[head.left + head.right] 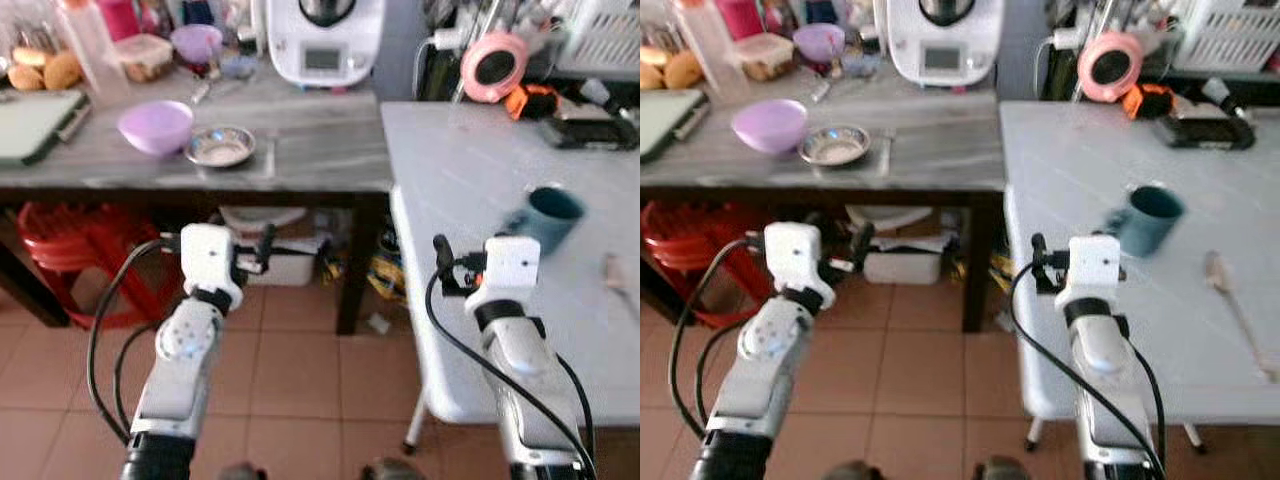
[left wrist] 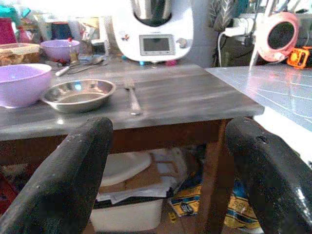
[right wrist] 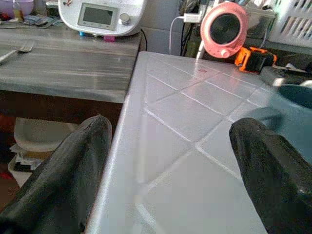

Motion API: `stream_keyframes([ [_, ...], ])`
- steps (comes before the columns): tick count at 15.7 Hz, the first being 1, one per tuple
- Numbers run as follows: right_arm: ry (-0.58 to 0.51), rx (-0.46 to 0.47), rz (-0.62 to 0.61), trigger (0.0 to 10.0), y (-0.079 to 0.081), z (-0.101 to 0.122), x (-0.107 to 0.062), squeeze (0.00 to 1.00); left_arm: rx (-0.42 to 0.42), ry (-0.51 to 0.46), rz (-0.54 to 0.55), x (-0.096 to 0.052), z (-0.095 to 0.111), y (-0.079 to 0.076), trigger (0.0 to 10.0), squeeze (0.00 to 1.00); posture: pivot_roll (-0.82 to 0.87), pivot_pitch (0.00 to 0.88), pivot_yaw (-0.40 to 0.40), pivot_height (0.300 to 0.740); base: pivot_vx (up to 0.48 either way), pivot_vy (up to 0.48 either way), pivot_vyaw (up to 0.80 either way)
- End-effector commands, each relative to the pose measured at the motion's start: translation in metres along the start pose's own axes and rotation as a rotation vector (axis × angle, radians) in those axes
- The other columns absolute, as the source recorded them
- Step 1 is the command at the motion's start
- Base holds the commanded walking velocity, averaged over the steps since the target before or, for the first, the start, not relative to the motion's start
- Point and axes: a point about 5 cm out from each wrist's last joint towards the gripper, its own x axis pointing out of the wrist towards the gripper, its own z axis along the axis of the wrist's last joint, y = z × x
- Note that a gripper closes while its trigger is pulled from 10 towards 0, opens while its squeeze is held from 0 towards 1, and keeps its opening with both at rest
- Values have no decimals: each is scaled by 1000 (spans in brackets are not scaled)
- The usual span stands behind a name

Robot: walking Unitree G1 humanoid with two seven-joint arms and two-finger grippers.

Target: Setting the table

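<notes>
A purple bowl (image 1: 155, 126), a small steel dish (image 1: 220, 146) and a fork (image 2: 131, 95) lie on the grey wooden table (image 1: 310, 150). On the white table (image 1: 470, 160) to the right stand a teal mug (image 1: 545, 218) and a spoon (image 1: 1230, 290). My left gripper (image 2: 168, 131) is open and empty. It is held in front of the wooden table's edge, higher than the dish. My right gripper (image 3: 170, 124) is also open and empty, at the white table's near left edge, with the mug just to its right.
A white kitchen appliance (image 1: 325, 40) stands at the back of the wooden table, and a green board (image 1: 35, 125) lies at its left. Red stools (image 1: 75, 260) and a white bin (image 1: 275, 250) sit underneath. A pink round device (image 1: 494, 66) and a black case (image 1: 590, 130) are at the white table's far side.
</notes>
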Motion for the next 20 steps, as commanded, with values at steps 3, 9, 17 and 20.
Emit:
stream_keyframes([
  [3,3,-2,-11,10000,-4,1,-1,0,-4,-2,-23,2,1,-7,10000,0,-79,0,36,740,0,-334,0],
  [9,9,-7,-13,10000,-4,-1,-2,0,-3,1,-19,1,0,-6,10000,0,-80,0,36,740,0,-333,0],
  [17,63,9,-39,10000,-8,-8,0,0,7,7,-14,-2,0,-3,10000,0,-69,0,37,740,0,-334,0],
  [20,118,4,-3,10000,-10,-13,4,0,3,9,-7,-4,1,-3,10000,0,-64,0,45,740,0,-80,0],
])
